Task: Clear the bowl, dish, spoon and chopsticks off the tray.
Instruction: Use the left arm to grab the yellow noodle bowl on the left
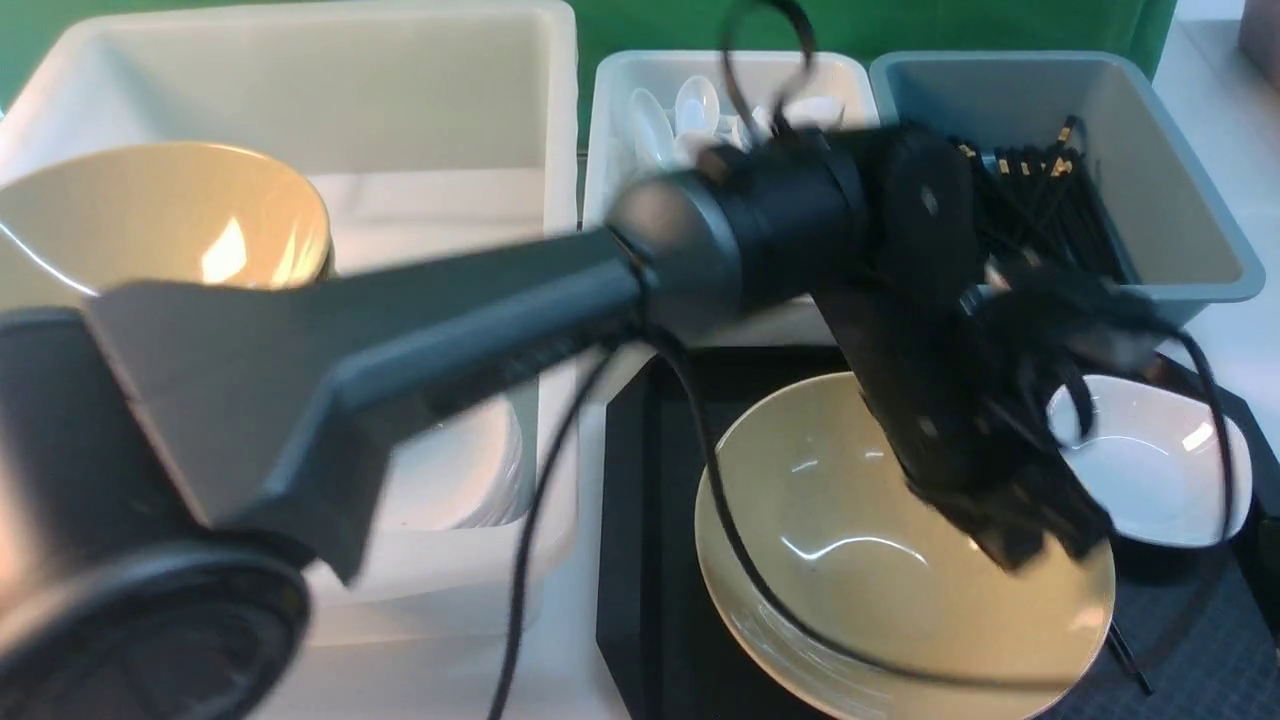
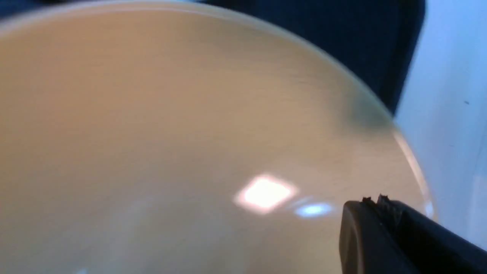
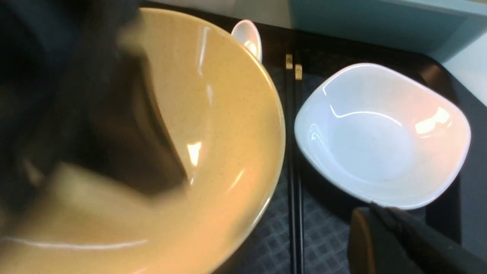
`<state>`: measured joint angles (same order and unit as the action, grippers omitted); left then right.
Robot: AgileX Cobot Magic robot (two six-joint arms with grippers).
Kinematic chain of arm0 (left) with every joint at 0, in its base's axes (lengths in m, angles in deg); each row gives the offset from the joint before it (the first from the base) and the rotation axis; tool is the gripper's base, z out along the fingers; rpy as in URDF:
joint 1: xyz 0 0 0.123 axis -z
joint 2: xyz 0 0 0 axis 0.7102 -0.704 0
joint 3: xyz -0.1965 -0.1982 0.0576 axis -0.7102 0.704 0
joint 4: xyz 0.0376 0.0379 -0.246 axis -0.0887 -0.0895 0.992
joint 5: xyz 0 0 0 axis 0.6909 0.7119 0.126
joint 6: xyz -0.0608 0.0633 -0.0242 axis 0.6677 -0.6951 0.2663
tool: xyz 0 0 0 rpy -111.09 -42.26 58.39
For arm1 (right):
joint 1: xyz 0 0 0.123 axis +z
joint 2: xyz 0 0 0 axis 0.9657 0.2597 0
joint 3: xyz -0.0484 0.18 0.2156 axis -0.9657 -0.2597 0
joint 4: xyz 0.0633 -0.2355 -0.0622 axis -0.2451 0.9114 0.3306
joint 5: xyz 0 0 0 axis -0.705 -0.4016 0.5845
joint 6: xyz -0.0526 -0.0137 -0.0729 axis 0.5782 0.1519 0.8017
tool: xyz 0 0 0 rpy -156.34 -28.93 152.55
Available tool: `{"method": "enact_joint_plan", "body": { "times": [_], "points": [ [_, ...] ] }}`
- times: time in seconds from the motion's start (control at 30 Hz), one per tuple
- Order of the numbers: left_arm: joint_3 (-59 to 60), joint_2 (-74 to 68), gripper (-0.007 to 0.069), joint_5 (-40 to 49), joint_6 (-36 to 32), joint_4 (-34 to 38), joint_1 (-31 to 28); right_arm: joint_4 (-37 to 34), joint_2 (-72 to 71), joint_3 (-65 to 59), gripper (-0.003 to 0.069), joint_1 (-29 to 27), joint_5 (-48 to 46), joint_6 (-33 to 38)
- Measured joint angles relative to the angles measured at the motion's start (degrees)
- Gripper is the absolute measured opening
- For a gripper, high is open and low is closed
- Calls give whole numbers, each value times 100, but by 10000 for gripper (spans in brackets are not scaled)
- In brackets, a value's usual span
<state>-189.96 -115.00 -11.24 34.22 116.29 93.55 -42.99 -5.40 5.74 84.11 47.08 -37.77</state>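
Observation:
The yellow bowl (image 1: pixel 860 560) sits on the black tray (image 1: pixel 650 500). My left arm reaches across it, and the blurred left gripper (image 1: pixel 1035 535) hangs over the bowl's right side. In the left wrist view the bowl's inside (image 2: pixel 171 133) fills the frame and the left gripper (image 2: pixel 374 199) is shut and empty. The white dish (image 1: pixel 1150 470) lies to the right of the bowl. In the right wrist view the black chopsticks (image 3: pixel 295 160) lie between the bowl (image 3: pixel 228 133) and the dish (image 3: pixel 380 133). The white spoon (image 3: pixel 248 38) peeks out behind the bowl. My right gripper (image 3: pixel 374 208) is shut and empty beside the dish's rim.
A big white tub (image 1: pixel 450 90) on the left holds another yellow bowl (image 1: pixel 160 220) and stacked white dishes. A small white tub (image 1: pixel 620 110) behind the tray holds spoons. A grey-blue tub (image 1: pixel 1180 200) holds black chopsticks. A black cable hangs over the bowl.

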Motion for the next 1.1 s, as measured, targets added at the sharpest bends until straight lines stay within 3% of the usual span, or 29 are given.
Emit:
{"method": "enact_joint_plan", "body": {
  "times": [0.17,0.43,0.63,0.77,0.83,0.87,0.9,1.1],
  "points": [
    [-122,196,37,200,432,-972,-540,0,0,0,45,0,2,0],
    [-122,-85,280,150,538,-2027,-701,-85,0,0,45,0,7,0],
    [-122,-542,361,67,633,-2279,-701,-133,0,0,45,0,27,0],
    [-122,-704,335,86,798,-2207,-701,-142,0,0,45,0,48,0],
    [-122,-710,259,127,803,-2111,-701,-147,0,0,45,0,47,0],
    [-122,-710,259,127,803,-2106,-696,-147,0,0,45,0,47,0],
    [-160,-710,178,163,797,-2031,-695,-149,0,0,45,0,47,0],
    [-474,-672,48,547,527,-1309,-822,-149,0,0,45,0,47,0]
  ]
}}
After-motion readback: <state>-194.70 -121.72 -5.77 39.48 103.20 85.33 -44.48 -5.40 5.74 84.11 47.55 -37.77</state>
